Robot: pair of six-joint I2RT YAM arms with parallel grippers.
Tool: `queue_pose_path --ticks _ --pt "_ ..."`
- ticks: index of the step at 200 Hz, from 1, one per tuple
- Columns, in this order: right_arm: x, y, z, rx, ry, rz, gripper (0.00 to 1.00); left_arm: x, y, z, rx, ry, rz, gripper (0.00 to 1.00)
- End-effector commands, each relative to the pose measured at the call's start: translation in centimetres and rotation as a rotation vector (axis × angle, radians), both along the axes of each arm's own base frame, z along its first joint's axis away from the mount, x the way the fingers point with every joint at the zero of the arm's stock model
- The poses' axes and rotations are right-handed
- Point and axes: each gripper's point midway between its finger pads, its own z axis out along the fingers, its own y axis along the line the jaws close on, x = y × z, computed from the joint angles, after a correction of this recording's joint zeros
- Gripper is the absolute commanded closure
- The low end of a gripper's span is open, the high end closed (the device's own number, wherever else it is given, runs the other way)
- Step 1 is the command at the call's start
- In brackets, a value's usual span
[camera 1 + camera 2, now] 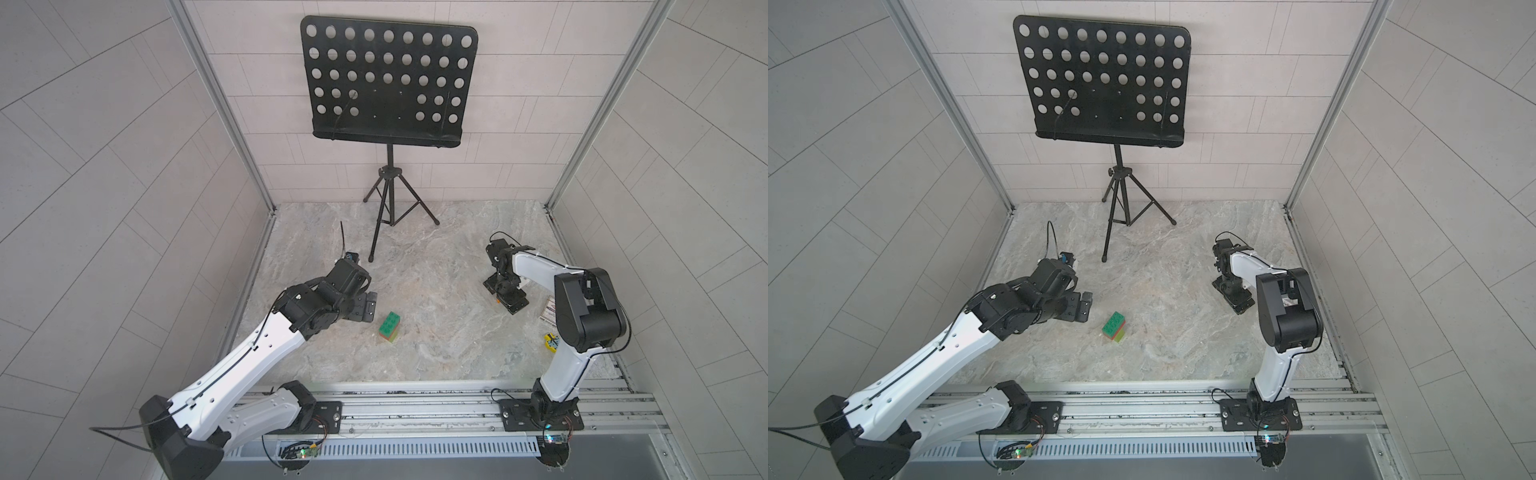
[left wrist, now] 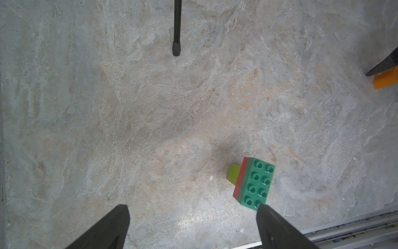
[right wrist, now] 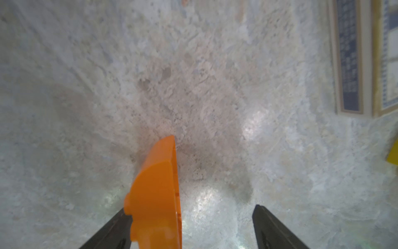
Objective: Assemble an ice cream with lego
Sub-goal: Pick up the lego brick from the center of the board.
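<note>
A partial ice cream build (image 1: 390, 328) stands near the middle of the table: a dark green studded brick on a red layer, on a narrow lime-green stem (image 2: 234, 174). It shows in both top views (image 1: 1114, 327) and in the left wrist view (image 2: 255, 183). My left gripper (image 1: 371, 307) hovers open just left of it, with nothing between its fingers (image 2: 191, 205). The orange rounded lego piece (image 3: 157, 194) stands on the table between the jaws of my right gripper (image 3: 191, 208), against one finger. A wide gap separates it from the other finger (image 3: 271, 226). That gripper (image 1: 505, 299) points down at the table's right side.
A black music stand (image 1: 388, 83) rises at the back, one tripod foot (image 1: 371, 259) near my left gripper. A white printed card (image 1: 548, 311) and a small yellow object (image 1: 552, 343) lie by the right wall, behind my right arm. Metal rails line the front edge.
</note>
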Motion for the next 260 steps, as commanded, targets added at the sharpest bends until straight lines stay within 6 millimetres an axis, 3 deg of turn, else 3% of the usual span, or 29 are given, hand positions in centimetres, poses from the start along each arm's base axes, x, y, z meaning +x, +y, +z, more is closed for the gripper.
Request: queue_pose_path --ticks 1,42,79,102,135,153,170,191,232,260 --pt "0.1 -1.3 0.2 -0.056 0.033 0.035 0.11 -0.3 0.1 0.4 0.000 -0.007 -0.012 0.00" --pt "1.6 -2.2 3.4 -0.104 -0.026 0.132 0.12 -0.3 0.1 0.4 0.000 -0.009 -0.010 0.00" --pt "2.3 -2.2 1.0 -0.030 0.026 0.151 0.20 -0.2 0.1 0.4 0.001 -0.012 -0.011 0.00" --pt "2.7 -1.9 0.1 -0.010 0.026 0.172 0.36 -0.2 0.1 0.5 0.000 -0.015 -0.011 0.00" --pt "3.5 -1.8 -0.6 0.043 -0.021 0.192 0.71 0.0 0.2 0.5 0.008 -0.023 -0.004 0.00" --pt "3.8 -1.3 -0.1 0.077 -0.052 0.235 0.80 0.1 0.3 0.4 0.010 -0.025 0.002 0.00" --pt "4.3 1.0 0.7 0.184 -0.157 0.288 0.81 0.2 0.2 0.2 0.000 -0.026 0.010 0.00" --pt "5.3 5.8 2.1 0.406 -0.312 0.408 0.86 0.2 -0.7 0.1 -0.054 -0.011 0.004 0.00" --pt "6.3 15.9 7.1 0.870 -0.553 0.616 0.92 0.7 -5.5 1.4 -0.341 0.072 -0.013 0.00" --pt "6.1 20.1 10.2 1.014 -0.594 0.648 0.91 1.7 -10.4 3.1 -0.530 0.092 -0.081 0.05"
